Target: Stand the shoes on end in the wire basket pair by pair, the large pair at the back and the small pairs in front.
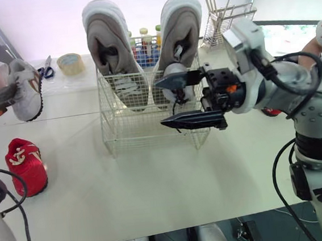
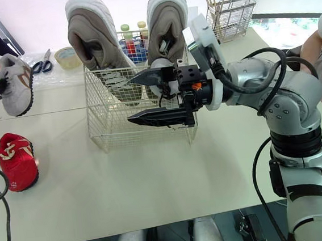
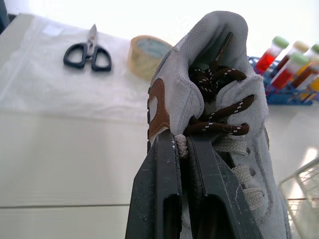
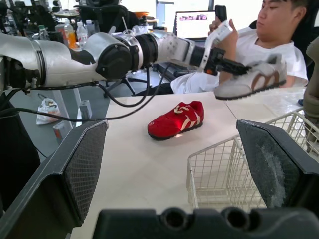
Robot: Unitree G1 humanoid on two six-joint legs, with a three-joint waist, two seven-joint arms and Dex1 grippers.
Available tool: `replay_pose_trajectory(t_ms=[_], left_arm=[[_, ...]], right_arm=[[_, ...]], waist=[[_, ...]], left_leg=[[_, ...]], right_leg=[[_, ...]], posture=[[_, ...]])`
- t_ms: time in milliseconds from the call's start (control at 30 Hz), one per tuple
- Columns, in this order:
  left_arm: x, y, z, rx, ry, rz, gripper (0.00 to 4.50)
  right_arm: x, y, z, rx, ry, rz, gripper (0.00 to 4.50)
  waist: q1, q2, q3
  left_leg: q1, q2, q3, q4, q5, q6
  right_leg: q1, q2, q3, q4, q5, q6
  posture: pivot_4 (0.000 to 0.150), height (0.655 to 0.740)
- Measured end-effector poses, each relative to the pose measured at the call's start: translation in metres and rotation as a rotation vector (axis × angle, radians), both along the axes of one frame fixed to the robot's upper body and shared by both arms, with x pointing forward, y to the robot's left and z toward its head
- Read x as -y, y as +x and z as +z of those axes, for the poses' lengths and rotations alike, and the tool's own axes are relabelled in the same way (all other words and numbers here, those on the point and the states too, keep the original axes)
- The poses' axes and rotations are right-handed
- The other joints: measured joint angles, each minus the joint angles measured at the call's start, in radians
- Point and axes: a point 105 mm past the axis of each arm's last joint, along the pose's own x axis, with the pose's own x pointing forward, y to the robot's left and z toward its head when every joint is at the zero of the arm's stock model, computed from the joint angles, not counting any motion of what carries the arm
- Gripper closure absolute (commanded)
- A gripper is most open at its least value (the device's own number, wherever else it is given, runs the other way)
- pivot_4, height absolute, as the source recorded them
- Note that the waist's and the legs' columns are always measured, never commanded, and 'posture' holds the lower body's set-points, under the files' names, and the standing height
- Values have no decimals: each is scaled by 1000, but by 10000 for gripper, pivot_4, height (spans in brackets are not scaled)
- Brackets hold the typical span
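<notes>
The basket (image 1: 150, 127) holds the large pair (image 1: 107, 40) on end at its back, partly hidden by the right gripper (image 1: 159, 102), wide open and empty in front. To its left, the left gripper (image 3: 180, 142) pinches a grey shoe (image 3: 219, 99) aloft, near the red shoe (image 1: 27, 164)

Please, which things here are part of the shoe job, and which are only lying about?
For the job: wire basket, large grey pair standing in it, small grey shoe held in the left gripper, red shoe, open right gripper.
Just lying about: scissors, tape roll, rack of coloured tubes, wire holder with sticks.
</notes>
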Motion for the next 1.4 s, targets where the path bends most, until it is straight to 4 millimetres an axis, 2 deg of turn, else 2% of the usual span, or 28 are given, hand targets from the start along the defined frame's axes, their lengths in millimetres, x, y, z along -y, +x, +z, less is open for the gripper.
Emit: replay_pose_trajectory(t_ms=[67, 133, 233, 300, 367, 433, 500, 667, 833, 900, 1033, 1133, 1333, 1400], left_arm=[[1, -1, 2, 20, 13, -12, 44774], [8, 2, 16, 99, 53, -21, 44774], [42, 1, 64, 358, 114, -39, 44774], [70, -13, 96, 510, 106, -58, 44774], [104, -36, 128, 650, 111, -98, 44774], [119, -52, 140, 709, 125, -110, 44774], [125, -64, 138, 717, 121, -103, 44774], [134, -71, 119, 645, 74, -122, 44774], [158, -92, 130, 760, 49, -145, 44774], [175, -98, 133, 825, 64, -160, 44774], [225, -101, 125, 904, 128, -228, 44774], [247, -100, 114, 923, 162, -265, 44774], [272, -92, 86, 936, 176, -338, 44774], [275, -87, 75, 925, 179, -351, 44774]], right_arm=[[2, 2, 1, -13, 15, -1, 0], [12, 8, 14, -49, 84, -13, 0], [30, 13, 55, -62, 235, -12, 0], [36, 10, 75, -56, 293, 9, 0], [36, 11, 83, -61, 319, 29, 0], [34, 13, 80, -81, 318, 44, 0], [30, 17, 76, -105, 309, 58, 0], [22, 21, 71, -115, 300, 88, 0], [21, 21, 69, -122, 290, 96, 0], [23, 20, 68, -134, 282, 99, 0], [35, 17, 62, -176, 234, 86, 0], [42, 18, 59, -190, 212, 65, 0], [55, 32, 54, -210, 184, -7, 0], [60, 32, 52, -226, 164, -17, 0]], waist=[[0, 0, 0], [5, 0, 0], [11, -1, 0], [8, -2, 0], [2, -2, 0], [-6, -2, 0], [-19, -1, 0], [-19, -1, 0], [-8, -1, 0], [-4, -1, 0], [11, -1, 0], [8, -1, 0], [8, -1, 0], [9, -1, 0]], left_leg=[[0, 1, 0, 0, 0, 0], [0, 2, -1, 1, 0, -1], [-2, 1, -5, 2, 1, -2], [-2, 1, -3, 2, 2, -4], [-1, 0, -2, 2, 1, -3], [0, 0, -1, 1, 1, -3], [2, 1, 0, -2, 1, -3], [2, 2, -3, -2, 2, -3], [2, 0, -3, -1, 2, -4], [1, -1, -3, -1, 3, -6], [2, -1, -2, -1, 3, -5], [2, -1, -2, -1, 1, -2], [4, 0, -1, -1, 1, -2], [4, 0, -1, -1, 1, -2]], right_leg=[[0, 0, 0, 0, 0, 0], [0, -1, 0, 0, 0, 0], [0, -5, 0, 0, 0, 0], [0, -6, 0, -1, 1, 1], [0, -7, 1, -1, 1, 1], [0, -6, 2, -1, 1, 1], [0, -6, 2, 0, 1, 1], [-1, -3, 1, 1, 1, 1], [1, -5, 1, 0, 1, 1], [1, -6, 1, 0, 1, 1], [2, -5, 2, -1, 1, 0], [2, -5, 2, -1, 1, 0], [2, -1, 4, -2, 1, 0], [1, -1, 4, -2, 1, 0]], posture=[[1500, 7400], [1500, 7400], [1500, 7400], [1500, 7400], [1500, 7400], [1500, 7400], [1500, 7400], [1500, 7400], [1500, 7400], [1500, 7400], [1500, 7400], [1500, 7400], [1500, 7400], [1500, 7400]])
